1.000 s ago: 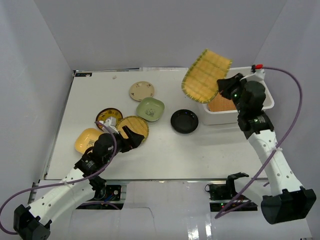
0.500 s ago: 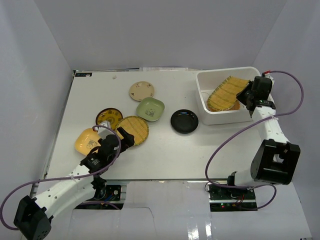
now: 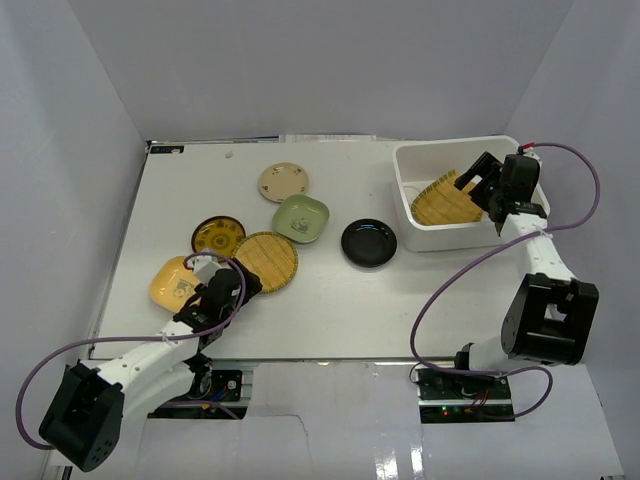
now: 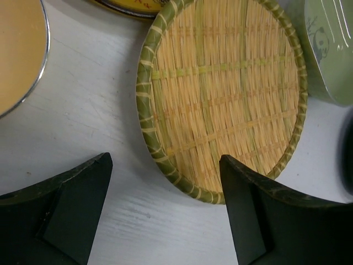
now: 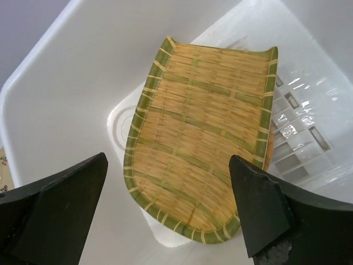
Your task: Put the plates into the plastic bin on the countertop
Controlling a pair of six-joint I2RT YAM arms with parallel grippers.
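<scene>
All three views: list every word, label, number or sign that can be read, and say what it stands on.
No readable text in any view.
On the pale green square plate: a small printed figure and lines, no letters.
On the beige round plate and the yellow dish: dark marks, too small to read.
On the round woven tray, the rectangular woven tray and the white bin: no markings.

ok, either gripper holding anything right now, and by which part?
Nothing held. Left gripper is open at the rim of the round bamboo tray; right gripper is open above the rectangular bamboo tray, which lies in the plastic bin.
</scene>
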